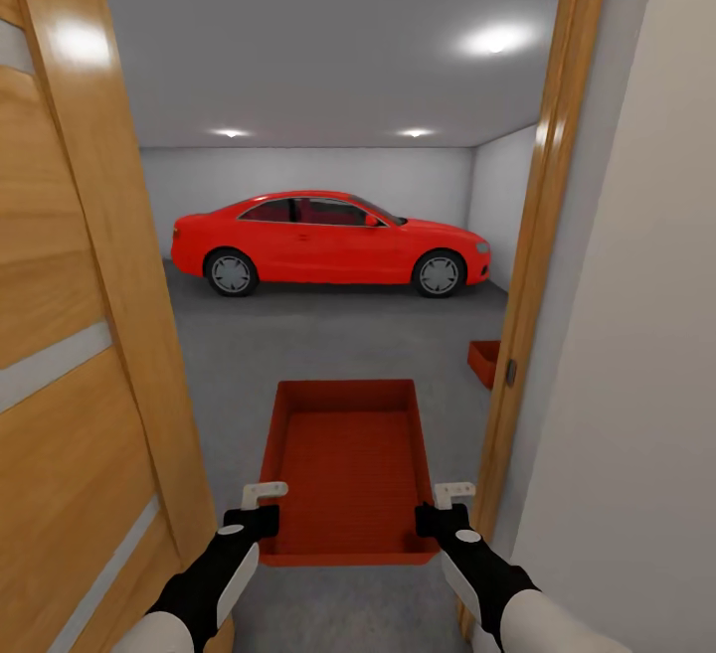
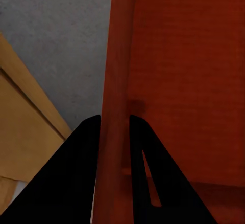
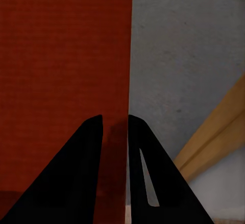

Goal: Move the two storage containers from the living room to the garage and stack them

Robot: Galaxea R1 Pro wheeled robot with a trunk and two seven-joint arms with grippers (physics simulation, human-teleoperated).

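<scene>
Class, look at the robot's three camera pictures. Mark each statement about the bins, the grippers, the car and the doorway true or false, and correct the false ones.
1. Both grippers clamp the carried bin. True: the left gripper pinches its left wall and the right gripper its right wall.
2. The carried bin holds boxes. False: it is empty.
3. A second bin sits on the grey floor ahead at right, partly hidden by the door frame. True.
4. The car is blue. False: it is red.
5. The carried bin is stacked on the second bin. False: they are apart.
</scene>
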